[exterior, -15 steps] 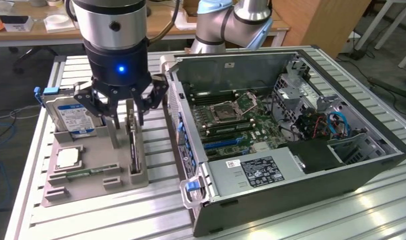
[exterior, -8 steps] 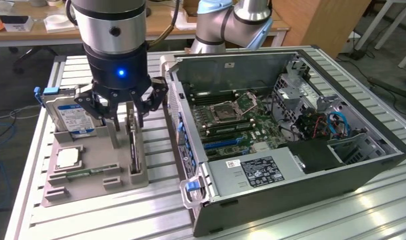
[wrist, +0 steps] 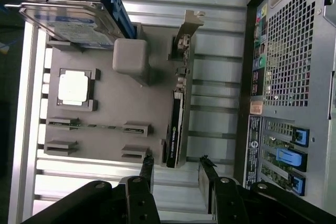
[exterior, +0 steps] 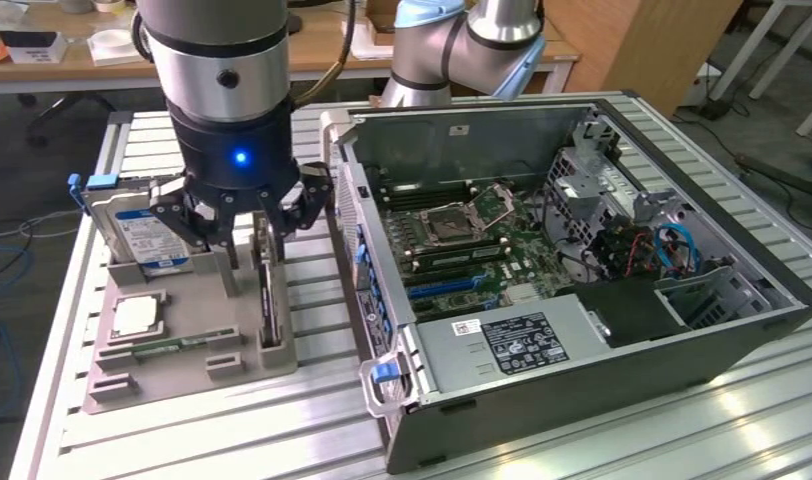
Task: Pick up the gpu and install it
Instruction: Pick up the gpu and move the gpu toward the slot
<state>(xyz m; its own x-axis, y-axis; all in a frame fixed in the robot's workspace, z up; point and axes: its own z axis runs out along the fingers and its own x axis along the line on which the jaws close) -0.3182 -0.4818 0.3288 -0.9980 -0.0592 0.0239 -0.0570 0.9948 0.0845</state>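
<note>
gpu (wrist: 173, 129) | dark thin card, silver bracket | upright on edge | apparently slotted in gray holder (wrist: 105, 103)

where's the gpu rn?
The gpu stands on edge in the grey holder tray, on the exterior view's left beside the open PC case, with the open gripper over it.

Lit evenly from overhead; glare is seen on the table (exterior: 733, 405) slats at the exterior view's right; the arm's blue light (exterior: 242, 157) is blown out; in the wrist view the processor (wrist: 72, 87) is washed white; the gripper (wrist: 176, 159) is underexposed.
</note>
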